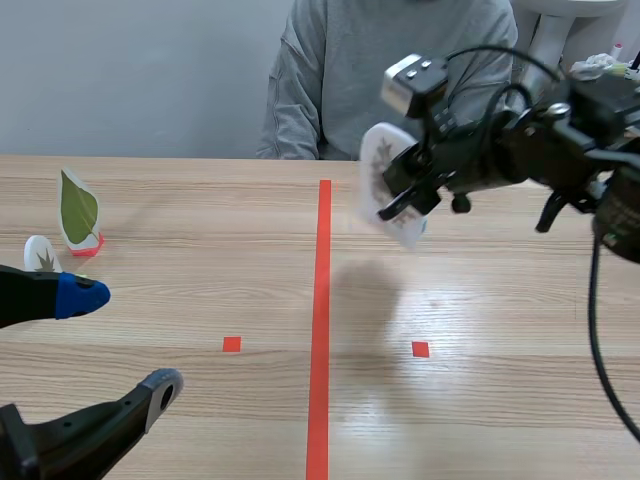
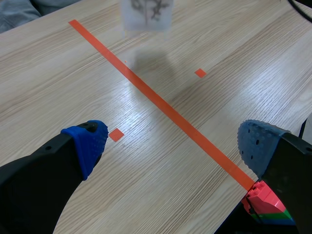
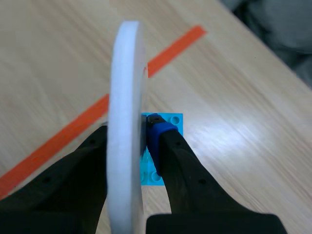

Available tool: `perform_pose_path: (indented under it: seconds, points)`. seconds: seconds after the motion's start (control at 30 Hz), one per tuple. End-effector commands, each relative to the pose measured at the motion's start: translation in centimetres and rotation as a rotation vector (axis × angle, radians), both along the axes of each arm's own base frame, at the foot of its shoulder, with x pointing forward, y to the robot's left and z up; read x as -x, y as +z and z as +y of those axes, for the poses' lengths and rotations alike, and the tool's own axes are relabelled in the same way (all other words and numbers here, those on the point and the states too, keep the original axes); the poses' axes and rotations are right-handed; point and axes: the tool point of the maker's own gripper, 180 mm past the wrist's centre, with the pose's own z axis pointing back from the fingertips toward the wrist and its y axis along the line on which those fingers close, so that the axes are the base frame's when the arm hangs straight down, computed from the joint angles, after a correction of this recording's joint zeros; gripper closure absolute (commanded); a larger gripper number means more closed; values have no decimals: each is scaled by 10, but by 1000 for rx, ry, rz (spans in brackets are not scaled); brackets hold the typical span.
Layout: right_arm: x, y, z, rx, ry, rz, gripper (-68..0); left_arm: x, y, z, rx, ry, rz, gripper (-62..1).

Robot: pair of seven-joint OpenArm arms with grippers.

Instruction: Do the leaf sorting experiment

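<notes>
Right gripper (image 1: 405, 200) clamped on a white oval plaque with a brown leaf print (image 1: 383, 175). It is held upright in the air above the wooden table (image 1: 200, 200), just right of the orange-red tape line (image 1: 322, 300). The plaque's light blue brick base (image 3: 173, 119) shows behind the fingers. Left gripper (image 1: 125, 340) high at the near left, fingers spread wide, holding nothing. Far left on the table: green leaf card on a red base (image 1: 78, 210), with a small white oval leaf plaque (image 1: 40, 255) just beside it. Person in a grey sweater (image 1: 390, 70) sits across the table.
</notes>
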Motion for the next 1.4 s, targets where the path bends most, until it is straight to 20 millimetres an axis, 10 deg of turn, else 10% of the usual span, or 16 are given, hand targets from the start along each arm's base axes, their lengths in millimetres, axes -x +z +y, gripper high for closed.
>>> perform_pose_path:
  seconds: [0.0, 0.27, 0.53, 1.37]
  points:
    - [-13, 10, -32, 11, -83, -19, -17, -2, 7, -4, 34, 4, -16, -566]
    - [-16, 19, -148, -16, -407, -41, -17, -2, 7, -4, 38, 5, -16, -566]
    - [-12, 2, -205, -87, -575, -41, -15, -2, 7, -4, 39, 5, -16, -566]
    - [-12, -41, -240, -135, -736, 23, -15, -2, 8, -4, 41, 5, -16, -566]
